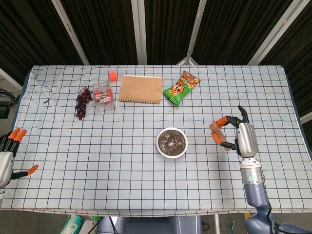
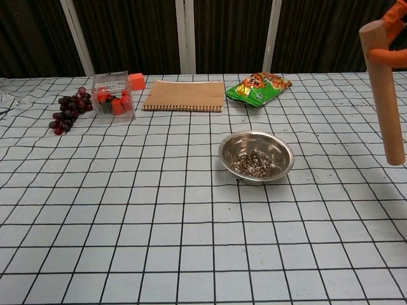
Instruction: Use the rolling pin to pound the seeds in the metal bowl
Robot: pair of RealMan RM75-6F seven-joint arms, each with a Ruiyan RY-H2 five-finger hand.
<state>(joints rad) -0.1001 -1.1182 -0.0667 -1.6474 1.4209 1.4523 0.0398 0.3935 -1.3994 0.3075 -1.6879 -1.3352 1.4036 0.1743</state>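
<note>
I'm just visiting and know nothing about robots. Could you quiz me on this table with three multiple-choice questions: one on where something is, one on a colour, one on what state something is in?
1. Where is the bunch of grapes?
A. Inside the metal bowl
B. Left of the clear box
C. On the notebook

2. What colour is the snack bag mostly?
A. Green
B. Blue
C. White

3. How is the rolling pin right now?
A. Lying flat on the table
B. Standing in the bowl
C. Held up in the air by the right hand

Answers:
1 B: the grapes lie just left of the clear box.
2 A: the snack bag is mostly green.
3 C: the right hand holds the rolling pin nearly upright, right of the metal bowl.
</note>
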